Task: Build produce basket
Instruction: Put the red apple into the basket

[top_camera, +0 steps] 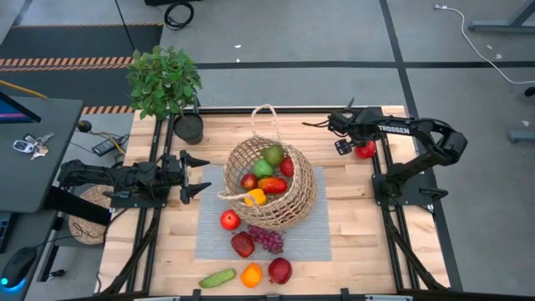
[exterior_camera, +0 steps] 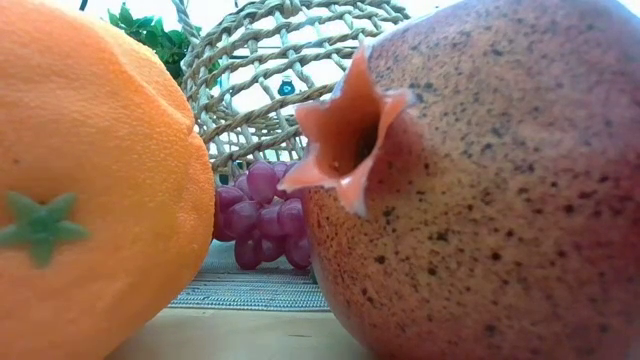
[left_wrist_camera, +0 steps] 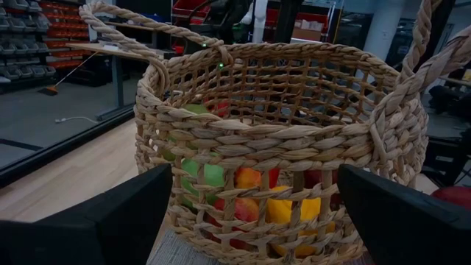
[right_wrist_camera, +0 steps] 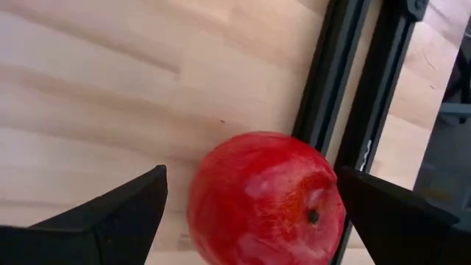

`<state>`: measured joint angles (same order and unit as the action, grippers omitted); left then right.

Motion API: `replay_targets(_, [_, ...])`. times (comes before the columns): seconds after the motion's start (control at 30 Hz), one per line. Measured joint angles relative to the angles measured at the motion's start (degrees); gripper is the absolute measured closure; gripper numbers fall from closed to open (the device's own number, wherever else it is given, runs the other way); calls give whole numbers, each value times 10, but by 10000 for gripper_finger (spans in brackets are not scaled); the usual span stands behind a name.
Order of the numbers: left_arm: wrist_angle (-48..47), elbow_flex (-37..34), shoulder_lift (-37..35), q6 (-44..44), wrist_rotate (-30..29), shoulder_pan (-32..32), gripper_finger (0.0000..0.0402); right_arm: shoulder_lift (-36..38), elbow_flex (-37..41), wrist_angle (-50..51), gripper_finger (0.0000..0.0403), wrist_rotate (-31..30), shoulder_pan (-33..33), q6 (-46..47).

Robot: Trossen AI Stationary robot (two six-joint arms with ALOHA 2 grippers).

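The tan wicker basket [top_camera: 272,180] stands on a grey mat in the middle of the table and holds several pieces of produce. More produce lies near it, on the mat and on the bare wood in front of it: a red apple [top_camera: 230,220], purple grapes [top_camera: 267,240], a cucumber [top_camera: 217,278], an orange [top_camera: 251,274] and a pomegranate [top_camera: 279,270]. My left gripper [left_wrist_camera: 255,177] is open and level, left of the basket and apart from it. My right gripper [right_wrist_camera: 252,184] is open and points down over another red apple [right_wrist_camera: 265,199] at the far right; its fingers stand on either side of the apple. That apple rests on the table beside a dark rail.
A leafy potted plant [top_camera: 165,84] in a black pot stands at the far left corner. Dark frame rails [top_camera: 386,167] run along the table's right side next to the apple. In the low view the orange [exterior_camera: 90,200] and the pomegranate [exterior_camera: 480,190] fill the foreground.
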<state>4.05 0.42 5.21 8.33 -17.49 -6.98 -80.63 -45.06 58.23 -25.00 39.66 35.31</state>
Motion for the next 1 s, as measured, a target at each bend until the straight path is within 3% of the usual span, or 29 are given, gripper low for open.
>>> replay_targets(0.13, [0, 0, 0, 0, 0, 0, 10, 1, 21, -4, 4, -22, 6, 20])
replay_targets(0.53, [0, 0, 0, 0, 0, 0, 10, 2, 47, -31, 6, 3, 17, 12])
replay_targets(1.0, [0, 0, 0, 0, 0, 0, 10, 10, 30, -21, 49, 34, 7, -21])
